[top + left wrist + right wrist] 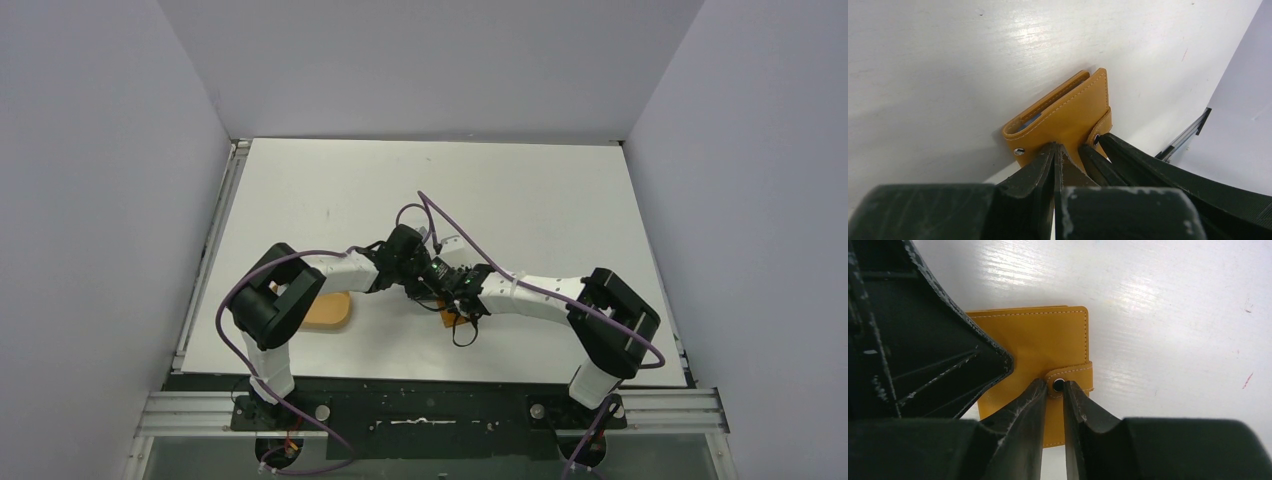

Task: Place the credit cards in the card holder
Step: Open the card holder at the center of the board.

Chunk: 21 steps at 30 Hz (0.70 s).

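Plainly, the card holder [1048, 340] is squarish — smooth tan leather, pale stitching.

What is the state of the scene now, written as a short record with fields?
Card holder: folded, flat on table
Left end effector: shut, tip on holder's cover
Right end effector: jaws narrow, flanking snap on closure tab; grip unclear
Credit cards: blue edge visible inside holder's opening
Tray: orange, by left arm
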Available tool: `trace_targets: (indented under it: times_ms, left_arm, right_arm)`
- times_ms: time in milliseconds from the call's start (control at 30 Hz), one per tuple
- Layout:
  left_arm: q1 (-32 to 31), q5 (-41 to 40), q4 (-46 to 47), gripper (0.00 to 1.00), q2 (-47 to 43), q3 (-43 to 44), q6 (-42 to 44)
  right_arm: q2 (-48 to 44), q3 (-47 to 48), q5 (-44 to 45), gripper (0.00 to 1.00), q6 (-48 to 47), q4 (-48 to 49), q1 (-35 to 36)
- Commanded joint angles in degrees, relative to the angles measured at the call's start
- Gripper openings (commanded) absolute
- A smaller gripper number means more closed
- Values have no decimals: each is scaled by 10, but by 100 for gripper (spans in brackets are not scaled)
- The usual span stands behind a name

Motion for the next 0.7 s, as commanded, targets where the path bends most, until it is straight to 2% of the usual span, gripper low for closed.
trace_targets:
  times_ms: [0, 200, 667]
  left_arm:
    - [3, -57, -64, 0, 34, -11, 31]
    - [2, -58, -68, 0, 35, -9, 35]
    - [3, -62, -78, 0, 40, -4, 40]
  right_arm:
    - [-3, 11, 47, 15, -6, -23, -1]
    - [-5, 14, 49, 0, -2, -29, -1]
    - [-36, 16, 82, 0, 23, -62, -8]
